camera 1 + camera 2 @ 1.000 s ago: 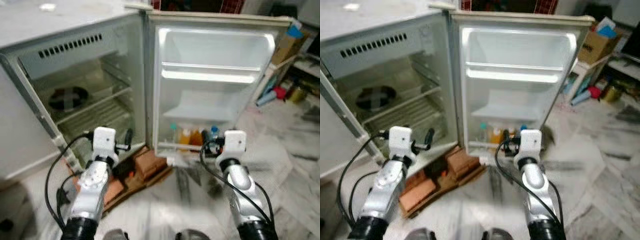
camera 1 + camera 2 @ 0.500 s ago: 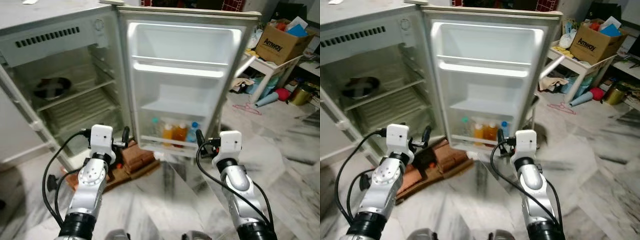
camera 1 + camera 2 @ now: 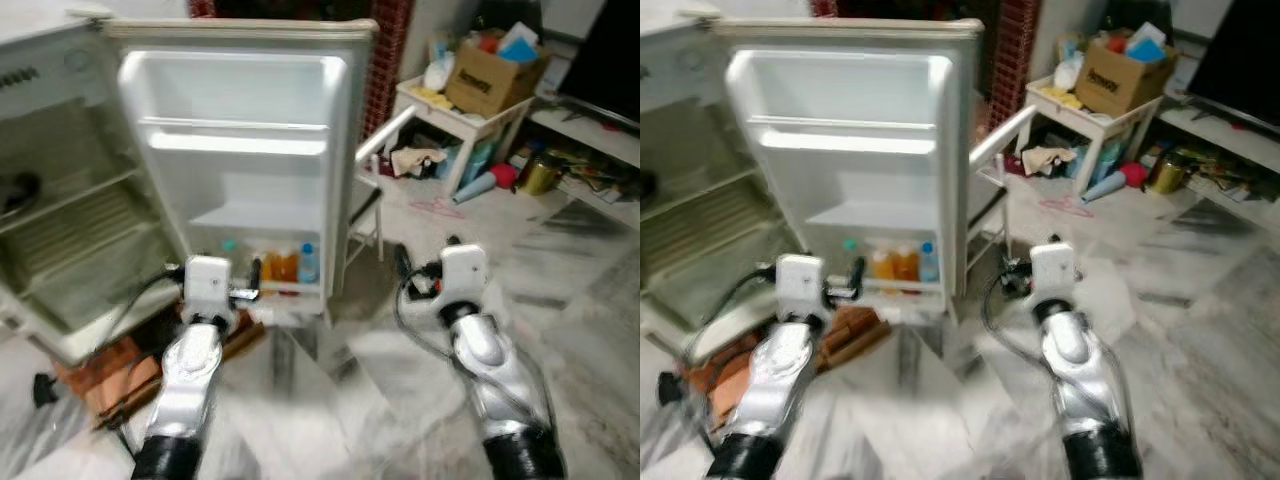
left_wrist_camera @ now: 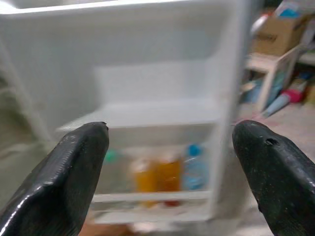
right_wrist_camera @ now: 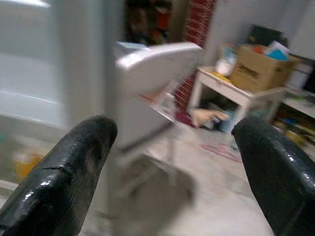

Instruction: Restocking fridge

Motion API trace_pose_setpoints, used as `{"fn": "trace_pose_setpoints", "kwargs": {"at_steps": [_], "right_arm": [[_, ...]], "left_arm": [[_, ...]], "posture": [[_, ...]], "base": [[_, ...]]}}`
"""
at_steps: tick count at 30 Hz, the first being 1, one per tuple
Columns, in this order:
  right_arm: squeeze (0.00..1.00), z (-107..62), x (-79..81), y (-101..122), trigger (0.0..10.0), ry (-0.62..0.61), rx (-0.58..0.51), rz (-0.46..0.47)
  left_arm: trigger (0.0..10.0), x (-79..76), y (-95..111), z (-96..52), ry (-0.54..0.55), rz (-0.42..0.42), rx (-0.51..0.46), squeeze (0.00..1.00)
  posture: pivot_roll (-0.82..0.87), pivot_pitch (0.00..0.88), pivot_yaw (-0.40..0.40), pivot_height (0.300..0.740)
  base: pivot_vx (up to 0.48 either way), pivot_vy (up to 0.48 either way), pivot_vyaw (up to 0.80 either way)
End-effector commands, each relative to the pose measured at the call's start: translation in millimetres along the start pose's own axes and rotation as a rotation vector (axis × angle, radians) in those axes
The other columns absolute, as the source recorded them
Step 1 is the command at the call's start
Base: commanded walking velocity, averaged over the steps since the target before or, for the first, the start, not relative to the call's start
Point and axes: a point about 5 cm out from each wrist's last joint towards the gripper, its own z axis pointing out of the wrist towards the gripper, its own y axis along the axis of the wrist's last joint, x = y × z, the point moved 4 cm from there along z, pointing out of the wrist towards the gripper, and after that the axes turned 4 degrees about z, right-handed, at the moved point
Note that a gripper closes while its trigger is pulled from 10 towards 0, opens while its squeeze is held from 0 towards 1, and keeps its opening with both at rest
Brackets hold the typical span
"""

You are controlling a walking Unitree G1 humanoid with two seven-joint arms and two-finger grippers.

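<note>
A small white fridge stands open, its door (image 3: 235, 160) swung wide and facing me. Several bottles (image 3: 285, 268), orange and clear with coloured caps, stand in the door's lowest shelf; the shelves above them are bare. The fridge's inner wire shelves (image 3: 60, 230) are at the far left. My left gripper (image 3: 252, 278) is held out low in front of the door shelf, open and holding nothing; the left wrist view frames the orange bottles (image 4: 157, 174) between its fingers (image 4: 74, 167). My right gripper (image 3: 405, 270) is open and holding nothing, right of the door.
A white metal stand (image 3: 375, 150) stands just right of the door's edge. Behind it a white side table (image 3: 470, 110) carries a cardboard box (image 3: 495, 75), with clutter on the floor around it. Bricks and board (image 3: 100, 375) lie under the fridge. The floor is marble.
The camera has swung to the right, so the fridge now sits further left and the cluttered corner has come into view. Both arms have shifted a little, with the grippers open.
</note>
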Motion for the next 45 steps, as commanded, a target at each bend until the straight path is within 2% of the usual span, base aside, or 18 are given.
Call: {"fn": "trace_pose_setpoints", "kwargs": {"at_steps": [1,4,5,16,24,28,34,38,40,45], "right_arm": [[0.0,5.8,11.0,11,10.0,0.034,-0.038,0.032],[0.0,6.5,11.6,12,10.0,0.036,-0.039,-0.001],[0.0,5.1,13.2,14,10.0,0.049,-0.047,0.016],[0.0,2.7,16.7,16,10.0,0.071,-0.076,0.018],[0.0,5.1,21.3,21,10.0,0.134,-0.095,0.007],[0.0,4.7,28.5,25,10.0,0.177,-0.106,-0.008],[0.0,10.3,41.6,37,10.0,0.203,-0.153,-0.019],[0.0,11.0,42.6,40,10.0,0.203,-0.165,-0.023],[0.0,10.7,42.7,41,10.0,0.205,-0.166,-0.027],[0.0,11.3,36.4,39,10.0,0.166,-0.162,-0.027]], "left_arm": [[10.0,15.0,5,1.6,0.043,0.027,-0.015,0.0],[10.0,15.7,4,1.2,0.053,0.016,-0.009,0.0],[10.0,15.8,3,0.9,0.055,0.016,-0.006,0.0],[10.0,10.9,-7,-3.9,0.069,0.002,0.028,0.0],[10.0,9.6,-6,-4.6,0.081,0.001,0.029,0.0],[10.0,15.7,1,-2.6,0.102,0.016,0.008,0.0],[10.0,30.4,14,2.2,0.141,0.023,-0.027,0.0],[10.0,35.9,9,-1.0,0.164,0.008,-0.009,0.0],[10.0,35.4,6,-1.7,0.168,0.006,-0.001,0.0],[10.0,22.4,2,-3.8,0.137,-0.012,0.008,0.0]], "posture": [[-0.02,0.0,0.017,0.74],[-0.02,0.0,0.018,0.74],[-0.02,0.0,0.017,0.74],[-0.02,0.0,0.022,0.74],[-0.01,0.0,0.004,0.74],[0.01,0.0,-0.013,0.74],[0.02,0.013,0.018,0.74],[0.0,0.01,0.02,0.74],[0.0,0.005,0.016,0.74],[0.0,0.0,0.011,0.74]], "base": [[0.274,-0.39,0.0],[0.274,-0.39,0.0],[0.277,-0.39,0.0],[0.267,-0.395,0.79],[0.0,-0.317,0.79],[0.063,-0.061,0.78],[0.334,-0.256,0.78],[0.44,-0.062,0.78],[0.458,0.0,0.78],[0.459,0.0,0.57]]}}
